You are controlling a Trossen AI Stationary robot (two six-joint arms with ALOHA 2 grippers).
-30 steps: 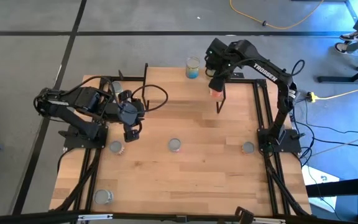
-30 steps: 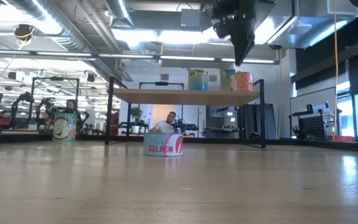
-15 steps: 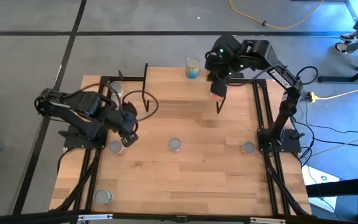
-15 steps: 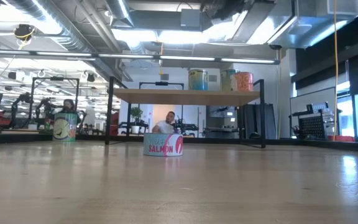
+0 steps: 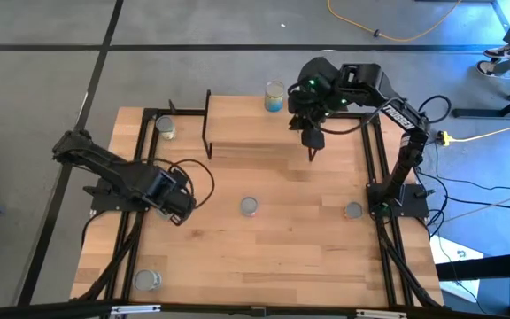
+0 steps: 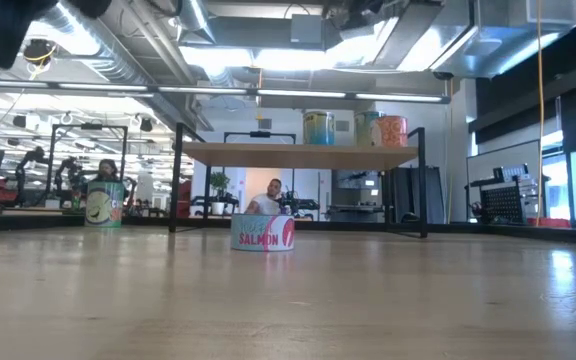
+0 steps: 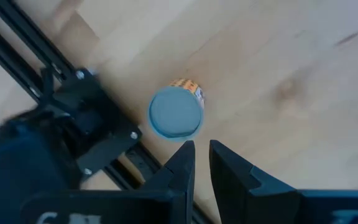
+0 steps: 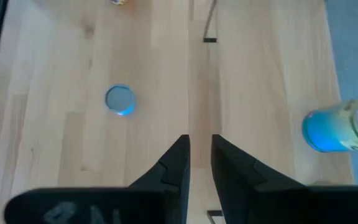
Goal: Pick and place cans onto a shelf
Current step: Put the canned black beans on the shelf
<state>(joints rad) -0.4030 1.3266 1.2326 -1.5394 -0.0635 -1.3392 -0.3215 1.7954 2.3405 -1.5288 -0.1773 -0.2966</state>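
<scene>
grey floor (image 5: 42, 106), bright ceiling lights (image 6: 268, 58)

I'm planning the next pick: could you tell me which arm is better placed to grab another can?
Left, probably. The left gripper hangs right over a can by the table's left rail, nothing in it. The right gripper is above the shelf, far from loose cans.

The right end effector (image 5: 312, 135) hangs over the shelf (image 5: 255, 124), a blue can (image 5: 274, 97) just beside it. The left end effector (image 5: 180, 211) sits low over the table (image 5: 282, 239), a can (image 5: 249, 206) nearby.
</scene>
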